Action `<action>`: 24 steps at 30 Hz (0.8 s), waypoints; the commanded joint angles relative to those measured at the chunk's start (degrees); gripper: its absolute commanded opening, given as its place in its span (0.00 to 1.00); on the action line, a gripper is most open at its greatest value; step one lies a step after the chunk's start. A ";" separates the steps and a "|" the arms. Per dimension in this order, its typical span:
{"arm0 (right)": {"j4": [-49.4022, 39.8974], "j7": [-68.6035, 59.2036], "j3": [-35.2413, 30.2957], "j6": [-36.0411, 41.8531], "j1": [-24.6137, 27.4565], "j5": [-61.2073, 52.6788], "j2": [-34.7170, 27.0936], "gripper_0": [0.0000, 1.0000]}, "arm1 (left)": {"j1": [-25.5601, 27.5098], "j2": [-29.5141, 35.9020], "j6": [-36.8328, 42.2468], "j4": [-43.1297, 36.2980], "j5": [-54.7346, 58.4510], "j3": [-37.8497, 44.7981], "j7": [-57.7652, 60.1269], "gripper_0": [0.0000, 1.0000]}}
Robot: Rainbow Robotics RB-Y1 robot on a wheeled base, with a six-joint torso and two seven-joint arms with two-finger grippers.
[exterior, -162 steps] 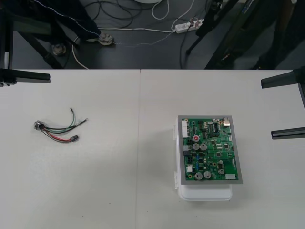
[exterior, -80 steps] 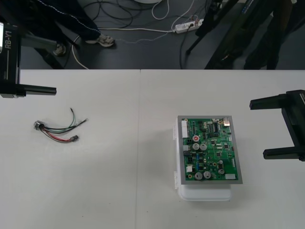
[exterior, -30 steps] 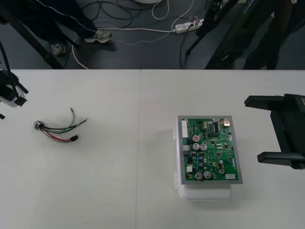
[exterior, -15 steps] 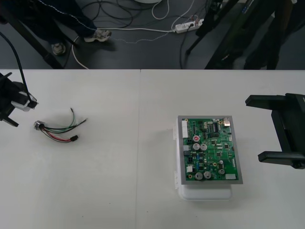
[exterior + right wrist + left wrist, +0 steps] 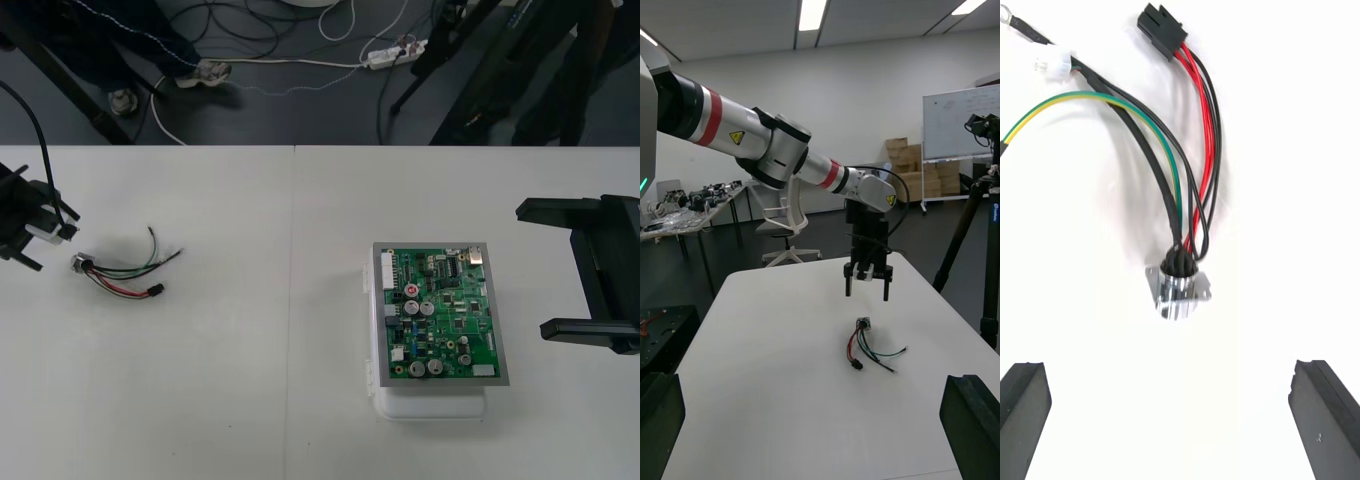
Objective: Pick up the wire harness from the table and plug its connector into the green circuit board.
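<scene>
The wire harness (image 5: 116, 276) lies loose on the bench (image 5: 250, 390), on the robot's left side and well apart from the green circuit board (image 5: 440, 315); nothing grasps it. Its round metal socket (image 5: 1178, 291) rests flange-down at one end; from it a bundle of red, black and green-yellow wires fans out across the surface; the red and black pair ends in the small black plug (image 5: 1161, 30), which rests on the bench with no contact to the board; another black lead carries a small white connector (image 5: 1052, 61).

The left gripper (image 5: 867, 291) hangs above the bench just beside the socket end of the harness, pointing down and raised clear of the surface; it is released, with its black fingers (image 5: 1024, 416) spread wide and nothing between them. From its own wrist camera the socket sits ahead of the fingers, roughly centred in the gap between them, and the wires run away from the gripper towards the plug.

The circuit board sits on its white base (image 5: 430, 408) on the robot's right half of the bench, with capacitors and connectors facing up; no wire reaches it.

The right gripper (image 5: 532, 269) waits at the right edge of the bench, just beside the board and apart from it; it too is released, its two dark fingers (image 5: 565, 210) far apart and holding nothing.
</scene>
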 commanded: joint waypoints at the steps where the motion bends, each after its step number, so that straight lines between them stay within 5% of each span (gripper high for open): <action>1: -1.10 1.95 -1.25 0.05 -0.06 -0.99 0.36 1.00 | 2.99 -1.71 4.85 1.36 3.54 0.01 -11.22 0.94; 24: -1.10 2.57 -0.54 0.05 -0.06 -0.82 0.36 1.00 | 8.79 -3.20 14.43 1.36 8.20 0.01 -11.92 0.94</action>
